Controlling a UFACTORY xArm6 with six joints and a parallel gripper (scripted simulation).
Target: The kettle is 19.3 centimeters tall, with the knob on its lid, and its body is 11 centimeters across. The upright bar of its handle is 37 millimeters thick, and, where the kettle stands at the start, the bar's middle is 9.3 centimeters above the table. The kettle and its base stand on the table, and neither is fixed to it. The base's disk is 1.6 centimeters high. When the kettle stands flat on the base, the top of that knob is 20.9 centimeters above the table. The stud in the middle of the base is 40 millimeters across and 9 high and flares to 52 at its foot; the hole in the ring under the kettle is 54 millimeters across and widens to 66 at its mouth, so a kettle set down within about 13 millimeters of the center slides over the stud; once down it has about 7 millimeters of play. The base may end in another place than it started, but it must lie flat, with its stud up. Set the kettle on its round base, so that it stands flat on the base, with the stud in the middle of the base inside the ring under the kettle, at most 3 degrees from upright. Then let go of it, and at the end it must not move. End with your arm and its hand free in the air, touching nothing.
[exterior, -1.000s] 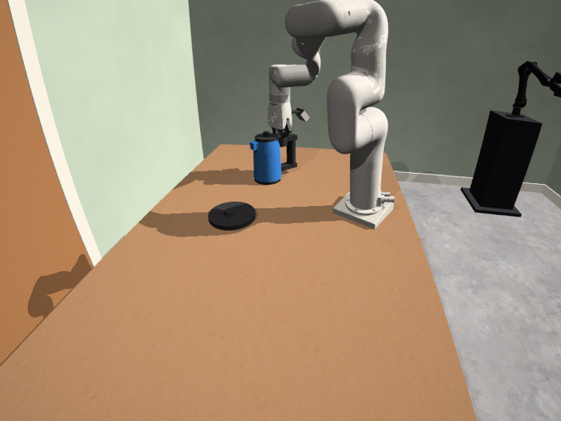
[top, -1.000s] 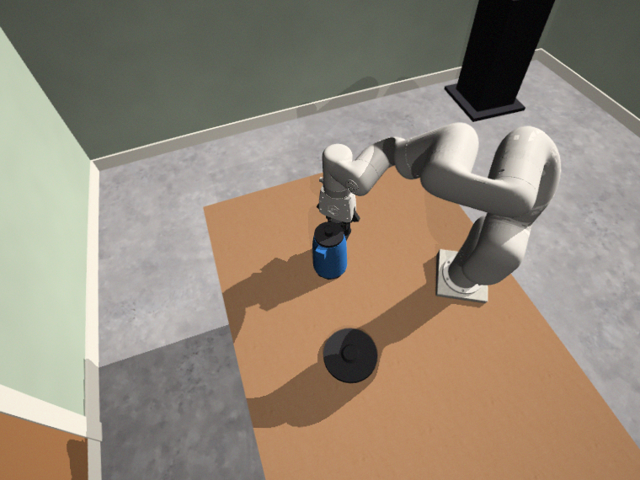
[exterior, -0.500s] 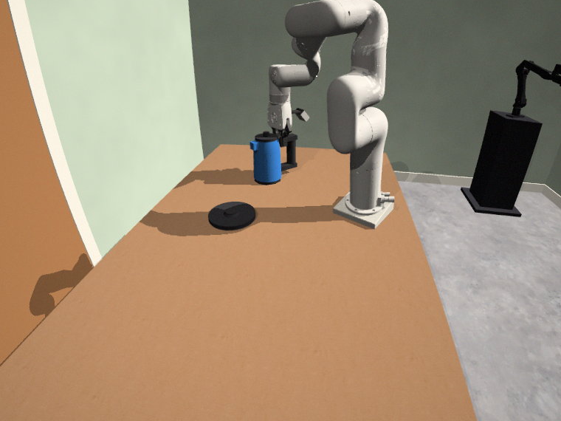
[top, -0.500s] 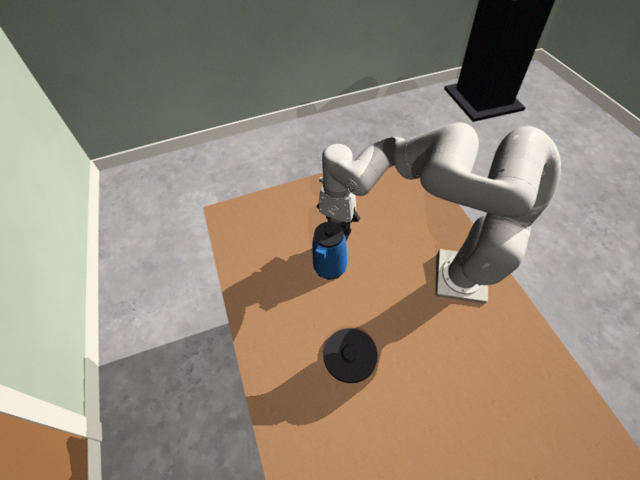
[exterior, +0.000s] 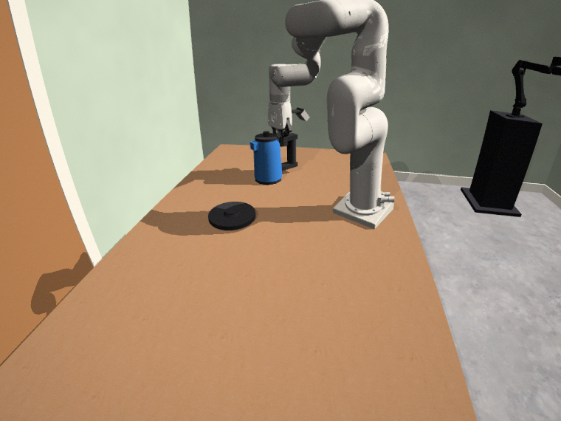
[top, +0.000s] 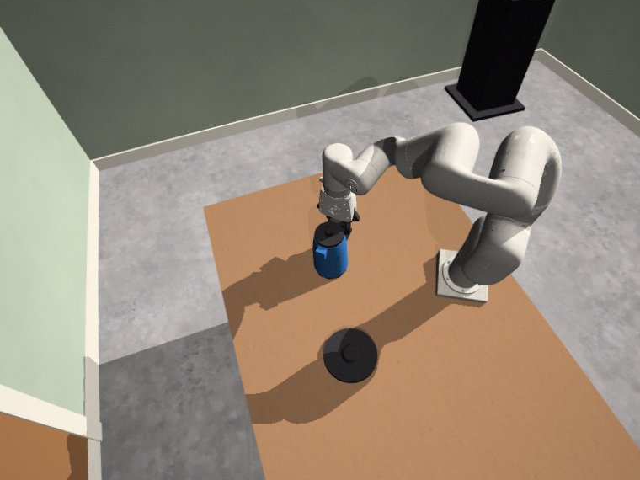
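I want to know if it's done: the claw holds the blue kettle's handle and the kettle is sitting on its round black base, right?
Not quite. The claw does hold the kettle by its handle, but the exterior view shows the kettle on the table, apart from the base.

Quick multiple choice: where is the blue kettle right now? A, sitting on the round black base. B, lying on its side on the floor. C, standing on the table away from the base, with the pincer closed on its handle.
C: the kettle stands upright on the table, well apart from the base, and the pincer grips the top of its black handle.
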